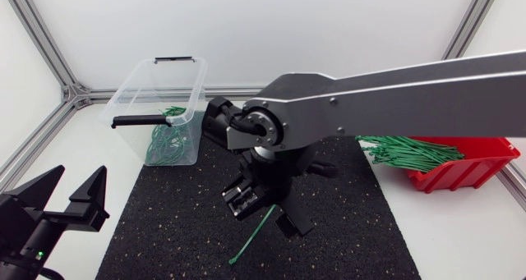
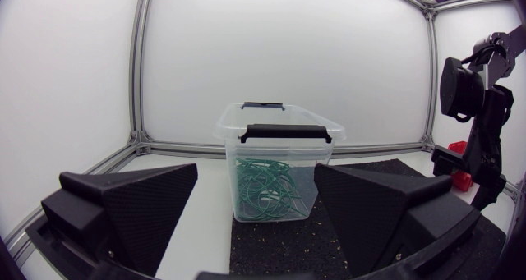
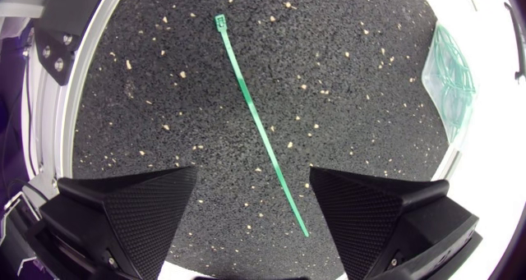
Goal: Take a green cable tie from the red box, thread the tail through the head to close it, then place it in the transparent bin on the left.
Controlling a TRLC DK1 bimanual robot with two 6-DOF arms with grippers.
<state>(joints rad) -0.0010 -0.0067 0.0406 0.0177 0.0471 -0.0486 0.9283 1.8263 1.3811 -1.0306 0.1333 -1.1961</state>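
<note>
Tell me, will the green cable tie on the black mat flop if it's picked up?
Probably springy: the cable tie lies nearly straight on the mat, so it should droop only slightly. It's thin and flat, so likely very light and tricky to pinch up.

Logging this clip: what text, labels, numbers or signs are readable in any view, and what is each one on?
None: no words, numbers or signs can be read in any view.
The transparent bin, the red box, the green cable tie and the black mat show no print.
</note>
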